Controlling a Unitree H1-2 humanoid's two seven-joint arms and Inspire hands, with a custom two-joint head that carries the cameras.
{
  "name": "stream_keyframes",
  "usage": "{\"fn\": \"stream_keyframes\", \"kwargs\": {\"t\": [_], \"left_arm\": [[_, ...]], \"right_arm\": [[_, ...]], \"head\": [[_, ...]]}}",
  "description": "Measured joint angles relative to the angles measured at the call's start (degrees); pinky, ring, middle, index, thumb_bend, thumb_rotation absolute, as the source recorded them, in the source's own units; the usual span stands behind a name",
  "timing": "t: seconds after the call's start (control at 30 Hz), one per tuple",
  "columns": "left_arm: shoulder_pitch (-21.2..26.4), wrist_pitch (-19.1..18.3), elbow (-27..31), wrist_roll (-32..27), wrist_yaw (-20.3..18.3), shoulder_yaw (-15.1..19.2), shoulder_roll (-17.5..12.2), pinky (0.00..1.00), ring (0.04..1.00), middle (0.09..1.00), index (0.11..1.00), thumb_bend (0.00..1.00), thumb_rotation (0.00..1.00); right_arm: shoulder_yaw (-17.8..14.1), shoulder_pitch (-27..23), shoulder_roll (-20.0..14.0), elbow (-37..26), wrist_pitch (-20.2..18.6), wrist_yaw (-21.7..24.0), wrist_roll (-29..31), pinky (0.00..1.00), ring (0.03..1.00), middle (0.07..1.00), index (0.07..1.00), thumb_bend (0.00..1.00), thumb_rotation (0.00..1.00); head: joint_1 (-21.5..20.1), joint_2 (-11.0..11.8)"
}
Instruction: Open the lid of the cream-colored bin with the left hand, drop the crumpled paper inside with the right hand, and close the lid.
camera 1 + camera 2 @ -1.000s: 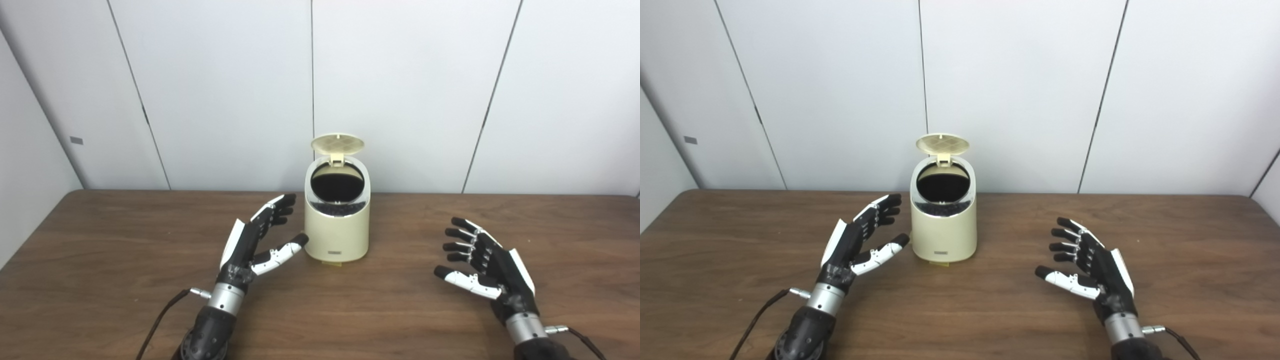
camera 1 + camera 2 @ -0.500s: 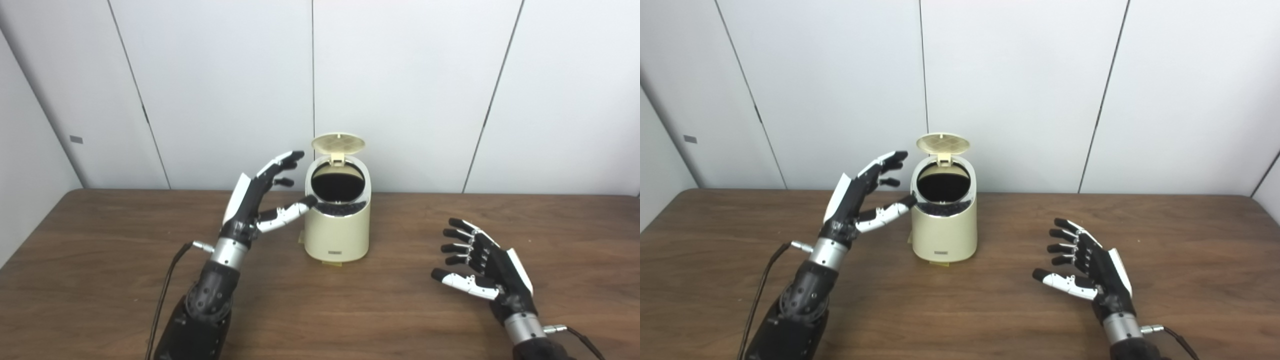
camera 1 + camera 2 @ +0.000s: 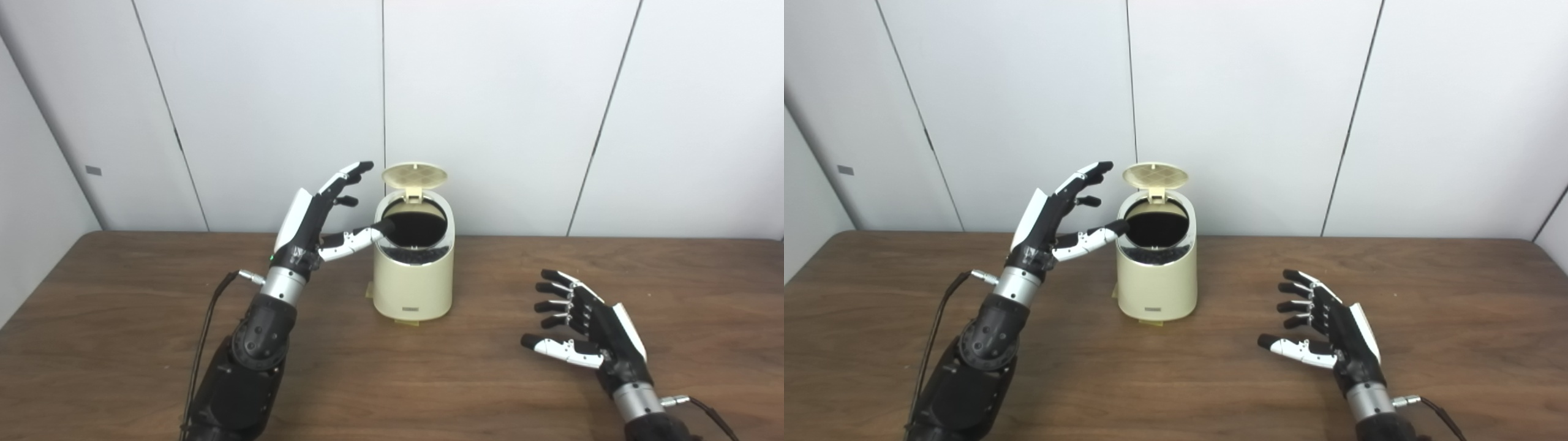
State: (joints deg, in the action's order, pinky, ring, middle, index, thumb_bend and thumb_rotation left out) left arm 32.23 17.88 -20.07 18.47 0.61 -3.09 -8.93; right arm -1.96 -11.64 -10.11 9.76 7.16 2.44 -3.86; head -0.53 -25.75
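A long dark brown wooden table (image 3: 122, 343) with visible grain filled the lower half of the view. Behind it stood a pale grey-white panelled wall (image 3: 275, 92) divided by thin dark seams, with a small grey tag (image 3: 93, 171) at left, evenly lit

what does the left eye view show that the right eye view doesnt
Only the left eye view: the small grey wall tag sits well inside the frame.

Only the right eye view: the table's far right corner and a slanted wall seam above it.

Both: the cream-colored bin with its lid up, the raised left hand open beside the rim, and the right hand open low over the table. No crumpled paper shows in either.
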Motion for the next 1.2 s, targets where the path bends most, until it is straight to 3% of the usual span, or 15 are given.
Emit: {"fn": "stream_keyframes", "kwargs": {"t": [0.27, 0.57, 0.67, 0.87, 1.2], "left_arm": [[2.48, -1.12, 0.29, 1.24, 1.21, -0.42, -0.08, 0.75, 0.906, 0.939, 0.927, 0.78, 0.48], [5.15, -2.93, 0.58, 2.30, 0.37, -1.81, -0.93, 0.83, 0.951, 0.957, 0.935, 0.82, 0.51], [5.37, -3.39, 0.89, 2.29, -1.02, -2.44, -1.58, 0.85, 0.955, 0.948, 0.925, 0.83, 0.50], [6.38, -3.41, 1.38, 4.61, -1.13, -3.71, -2.78, 0.84, 0.891, 0.846, 0.852, 0.81, 0.51], [6.87, -2.39, 2.10, 9.66, -1.01, -6.61, -4.59, 0.78, 0.872, 0.830, 0.821, 0.81, 0.50]], "right_arm": [[0.00, 0.00, 0.01, -0.28, -0.07, -0.03, -0.67, 0.54, 0.647, 0.760, 0.789, 0.77, 0.15], [0.13, 0.00, 0.04, -0.28, -0.08, -0.09, -1.92, 0.54, 0.642, 0.758, 0.787, 0.77, 0.14], [0.13, 0.00, 0.06, -0.28, -0.08, -0.13, -2.18, 0.54, 0.645, 0.757, 0.787, 0.76, 0.15], [0.28, 0.00, 0.13, -0.28, -0.20, -0.25, -3.15, 0.55, 0.645, 0.753, 0.786, 0.76, 0.15], [0.90, -0.02, 0.24, 0.31, -0.09, -0.37, -4.20, 0.54, 0.637, 0.738, 0.781, 0.76, 0.17]], "head": [[-0.26, -0.09], [-0.88, 0.00], [-1.14, 0.00], [-1.32, 0.00], [-2.11, 0.18]]}}
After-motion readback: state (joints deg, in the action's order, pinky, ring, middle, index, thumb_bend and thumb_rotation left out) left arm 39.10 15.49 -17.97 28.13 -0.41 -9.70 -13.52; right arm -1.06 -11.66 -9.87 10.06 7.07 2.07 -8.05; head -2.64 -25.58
